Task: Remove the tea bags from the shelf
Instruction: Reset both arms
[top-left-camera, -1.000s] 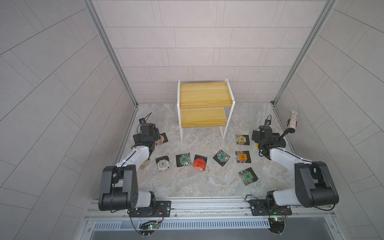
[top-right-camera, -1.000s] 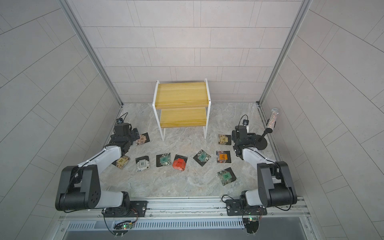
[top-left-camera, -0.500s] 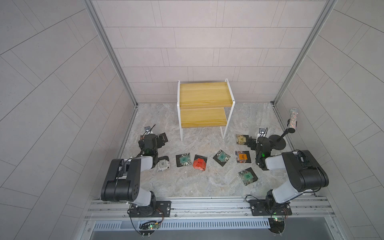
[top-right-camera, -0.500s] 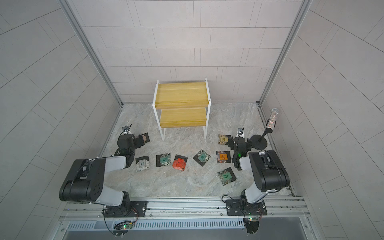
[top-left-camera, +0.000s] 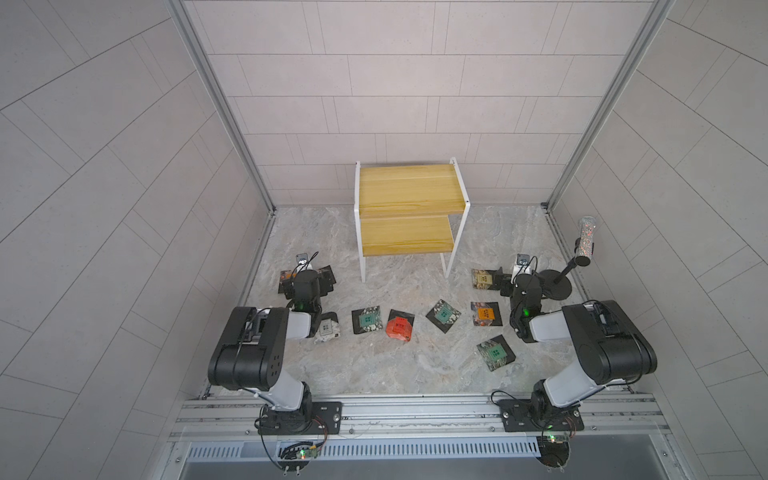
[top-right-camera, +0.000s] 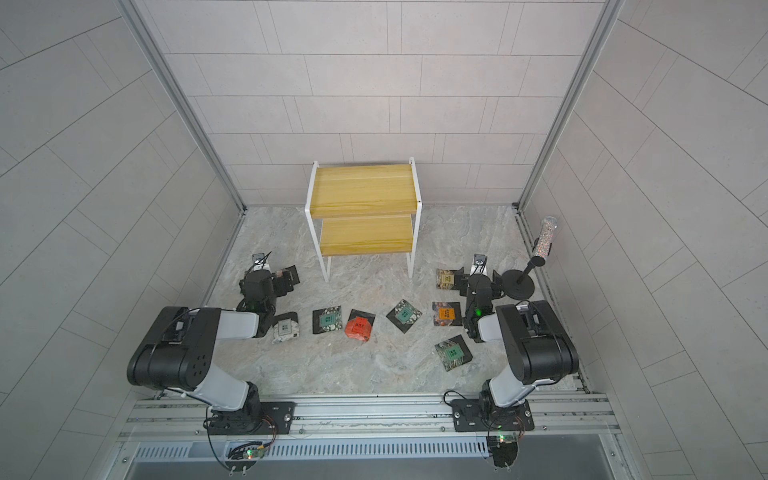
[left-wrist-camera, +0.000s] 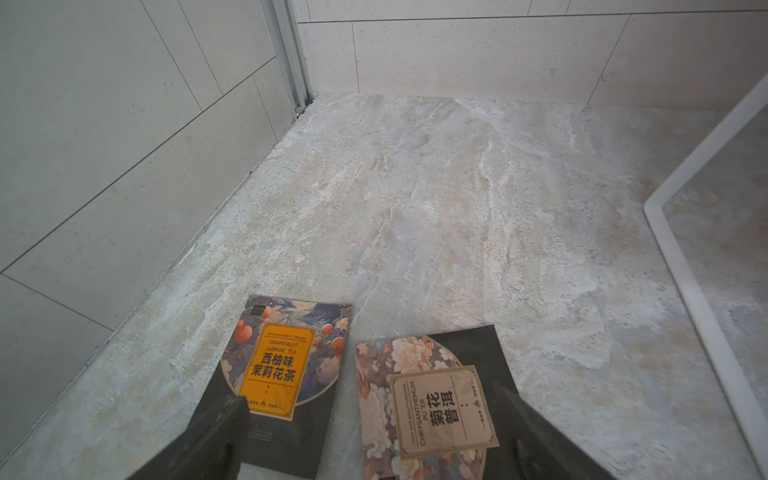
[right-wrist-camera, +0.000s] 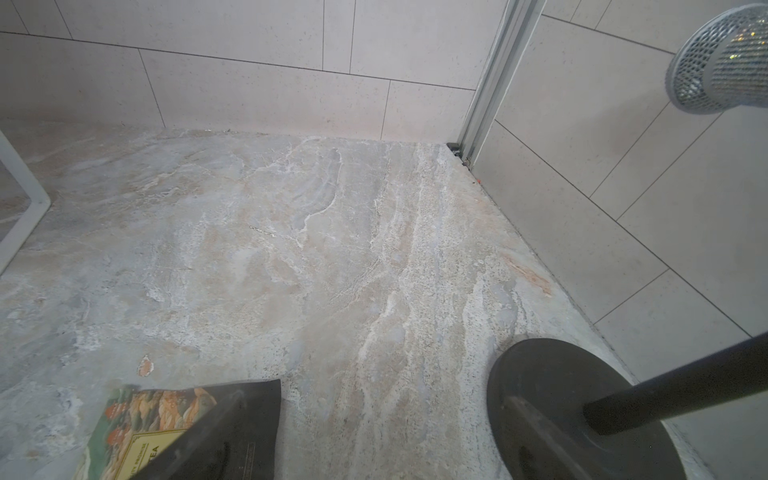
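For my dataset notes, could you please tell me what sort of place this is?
Probably a lab robot cell dressed as a tiled room: tile walls, arms bolted to a rail, a small shelf.

1. Nine tea bags (top-left-camera: 367, 319) are showing in a top view, all lying on the table (top-left-camera: 415, 370) in front of the shelf (top-left-camera: 405, 241).
2. One shelf is standing, carrying two wooden boards (top-left-camera: 409, 187).
3. Two end effectors are hovering before the shelf: the left end effector (top-left-camera: 306, 277) and the right end effector (top-left-camera: 519, 277).
4. One black stand (top-left-camera: 555, 286) is standing right of the shelf, holding one glittery cylinder (top-left-camera: 586, 241).
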